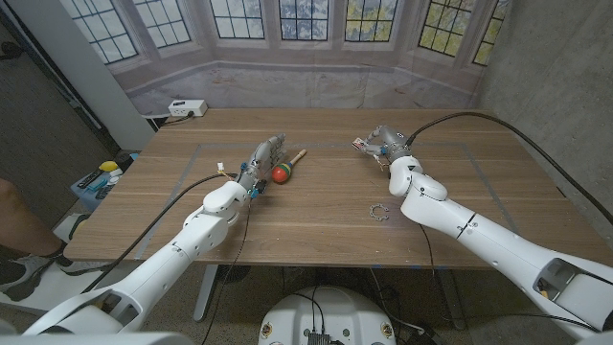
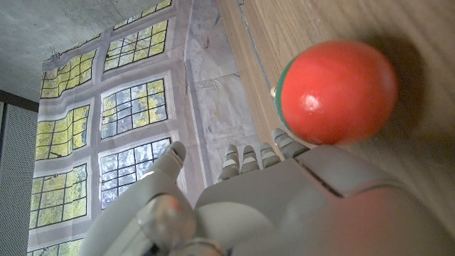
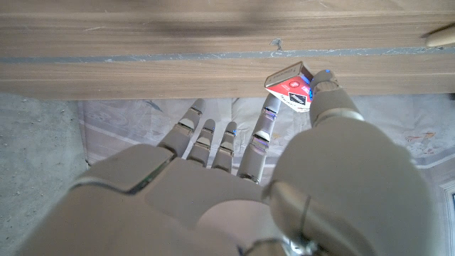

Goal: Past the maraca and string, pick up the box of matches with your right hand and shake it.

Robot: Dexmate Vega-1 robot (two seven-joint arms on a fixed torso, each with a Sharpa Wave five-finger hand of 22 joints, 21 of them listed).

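Note:
The matchbox point(image 3: 288, 86), red and white with a blue end, sits between the thumb and a finger of my right hand point(image 3: 234, 192), which pinches it. In the head view the matchbox point(image 1: 360, 145) shows at the fingertips of my right hand point(image 1: 385, 146), a little right of centre; I cannot tell whether it is off the wood. The maraca point(image 1: 282, 172), a red and green ball on a wooden handle, lies mid-table. My left hand point(image 1: 260, 164) stands right beside it with fingers stretched out, holding nothing. The maraca ball point(image 2: 335, 91) shows close by my left hand point(image 2: 284, 206). A small loop of string point(image 1: 379, 212) lies nearer me.
A white power strip point(image 1: 187, 108) sits at the table's far left corner. Thin tape lines point(image 1: 450, 147) mark a rectangle on the wooden table point(image 1: 316, 225). A cart with small items point(image 1: 101, 178) and a person's knee point(image 1: 11, 213) are off the left side.

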